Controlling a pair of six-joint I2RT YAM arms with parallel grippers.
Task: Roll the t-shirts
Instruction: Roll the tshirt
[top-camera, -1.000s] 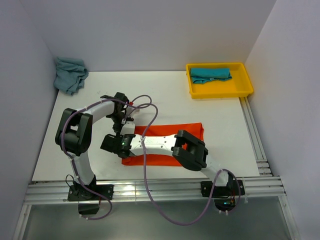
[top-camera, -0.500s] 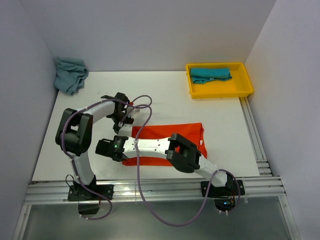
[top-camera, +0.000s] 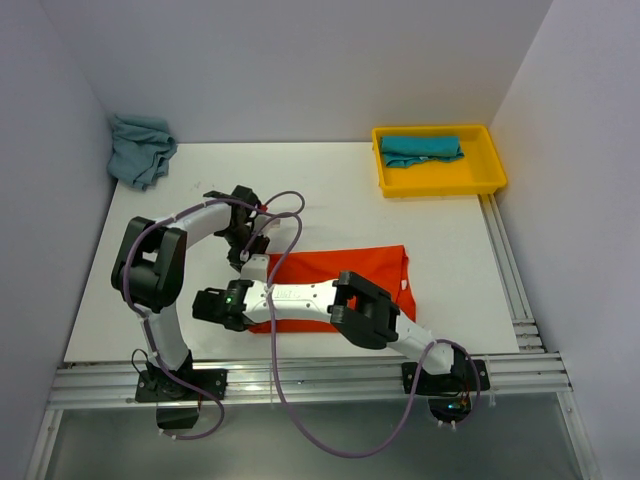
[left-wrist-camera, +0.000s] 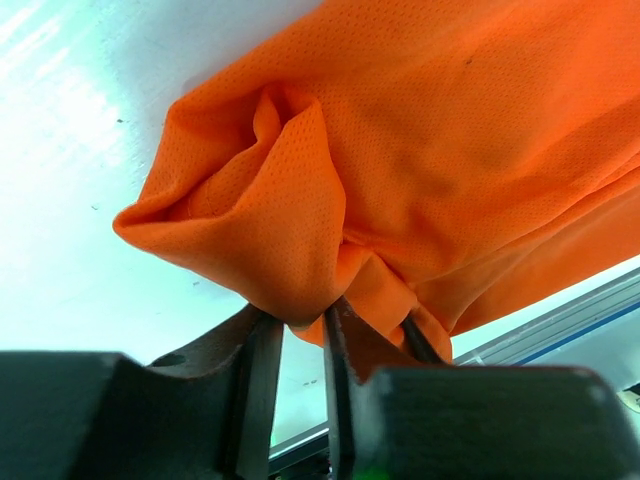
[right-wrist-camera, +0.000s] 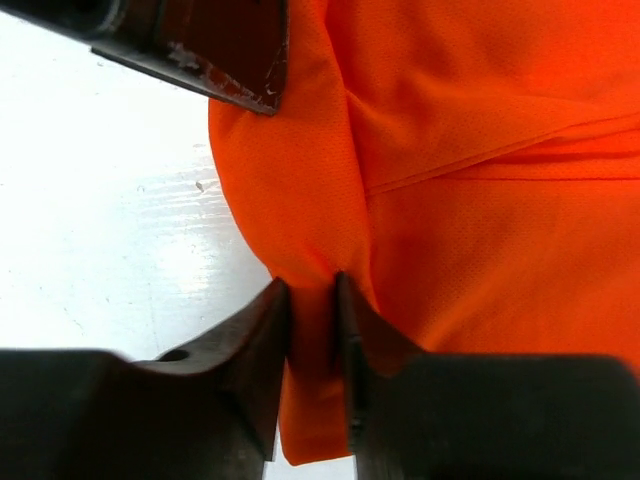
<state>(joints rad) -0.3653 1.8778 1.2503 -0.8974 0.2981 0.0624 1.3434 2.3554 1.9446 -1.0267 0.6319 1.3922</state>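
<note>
The orange-red t-shirt (top-camera: 345, 268) is lying spread in a long band on the white table (top-camera: 330, 190), toward 5 o'clock from its centre. The left gripper (left-wrist-camera: 300, 322) is pinching a bunched fold at the shirt's 10 o'clock corner, its jaws narrow on the cloth. The right gripper (right-wrist-camera: 313, 290) is nipping the edge at the 8 o'clock corner (jaws nearly together, cloth between them). A teal t-shirt (top-camera: 422, 148) is sitting in the yellow tray (top-camera: 440, 184) at 1 o'clock, and a grey-blue t-shirt (top-camera: 140, 148) is lying crumpled at 11 o'clock.

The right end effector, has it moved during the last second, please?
Yes; the right end effector slid left, toward the front rail, away from the yellow tray.
</note>
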